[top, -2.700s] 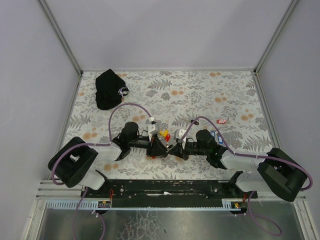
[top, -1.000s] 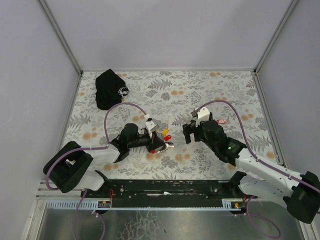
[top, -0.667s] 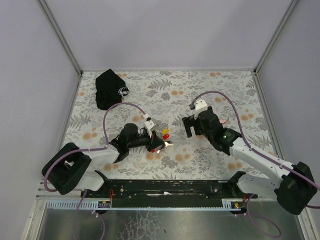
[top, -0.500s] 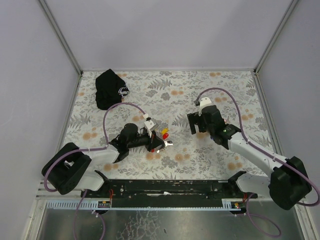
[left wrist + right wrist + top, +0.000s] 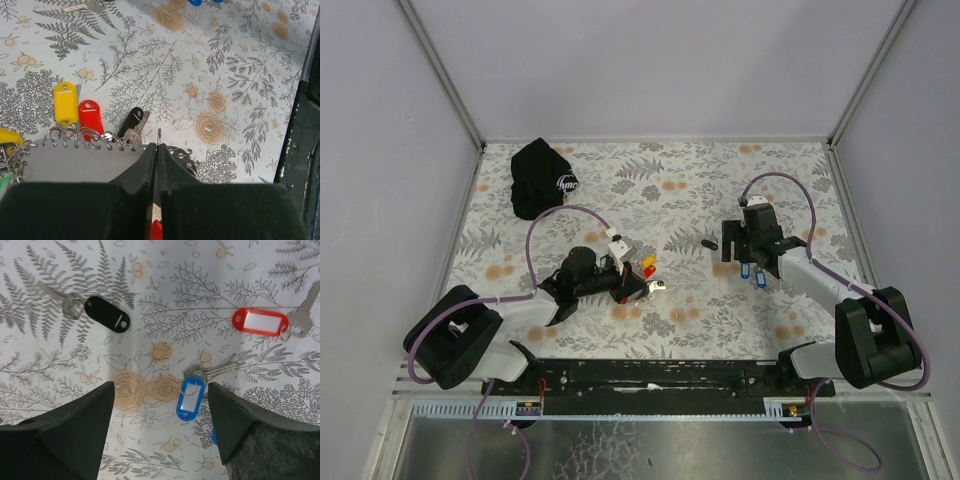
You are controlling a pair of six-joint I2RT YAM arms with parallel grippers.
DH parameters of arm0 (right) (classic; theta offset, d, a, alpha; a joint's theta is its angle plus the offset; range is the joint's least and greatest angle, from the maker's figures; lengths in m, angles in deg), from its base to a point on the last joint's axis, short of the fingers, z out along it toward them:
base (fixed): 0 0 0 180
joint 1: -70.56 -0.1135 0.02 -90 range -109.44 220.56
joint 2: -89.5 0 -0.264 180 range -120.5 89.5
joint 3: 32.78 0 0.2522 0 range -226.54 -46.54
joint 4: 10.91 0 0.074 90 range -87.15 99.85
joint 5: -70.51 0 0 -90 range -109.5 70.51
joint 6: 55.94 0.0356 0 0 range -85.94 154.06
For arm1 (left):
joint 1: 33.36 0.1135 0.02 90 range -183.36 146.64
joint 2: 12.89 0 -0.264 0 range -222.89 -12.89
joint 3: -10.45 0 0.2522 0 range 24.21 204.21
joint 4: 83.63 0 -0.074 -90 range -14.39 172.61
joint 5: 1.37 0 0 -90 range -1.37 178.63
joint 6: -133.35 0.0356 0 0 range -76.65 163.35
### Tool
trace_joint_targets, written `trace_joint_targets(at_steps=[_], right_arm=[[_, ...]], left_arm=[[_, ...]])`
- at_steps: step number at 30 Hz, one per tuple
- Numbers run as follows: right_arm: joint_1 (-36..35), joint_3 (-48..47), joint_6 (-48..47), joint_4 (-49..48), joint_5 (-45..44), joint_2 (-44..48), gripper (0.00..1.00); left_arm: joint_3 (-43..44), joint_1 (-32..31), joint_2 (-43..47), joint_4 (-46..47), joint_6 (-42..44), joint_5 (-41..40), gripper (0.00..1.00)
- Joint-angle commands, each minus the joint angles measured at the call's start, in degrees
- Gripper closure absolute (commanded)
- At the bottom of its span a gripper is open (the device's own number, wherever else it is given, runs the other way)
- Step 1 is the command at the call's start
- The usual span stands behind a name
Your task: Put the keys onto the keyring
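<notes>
The left gripper [image 5: 157, 150] is pressed fully closed left of centre, and a thin wire of the keyring [image 5: 159, 136] is pinched between its dark pads, beside a flat grey bar [image 5: 85, 162] edged with wire loops. Keys [image 5: 91, 117] with glossy oblong plastic tags are laid just beyond. The right gripper [image 5: 160, 387] is spread wide and empty above a blue-tagged key [image 5: 190, 399] on the fern-printed cloth [image 5: 165, 285], far right.

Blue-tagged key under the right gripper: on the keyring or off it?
Off: the blue-tagged key lies loose on the table between the right gripper's open fingers, linked to nothing else.
</notes>
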Motion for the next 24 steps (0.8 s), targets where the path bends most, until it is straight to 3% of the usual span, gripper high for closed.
trace_joint_targets(at_steps=[1, 8, 20, 24], right_arm=[[2.6, -0.9, 2.9, 0.6, 2.1, -3.3, 0.20], [5.1, -2.4, 2.9, 1.6, 4.8, -8.2, 0.24], [4.6, -8.2, -8.3, -11.9, 27.3, -13.8, 0.31], [4.3, -11.9, -10.5, -12.1, 32.0, -18.1, 0.34]], left_arm=[[0.6, -0.3, 0.8, 0.9, 1.3, -0.6, 1.00], [0.7, -0.3, 0.7, 1.0, 1.2, -0.5, 1.00], [1.0, -0.3, 0.2, 1.1, 1.2, 0.0, 1.00], [0.9, -0.3, 0.5, 1.0, 1.2, 0.0, 1.00]])
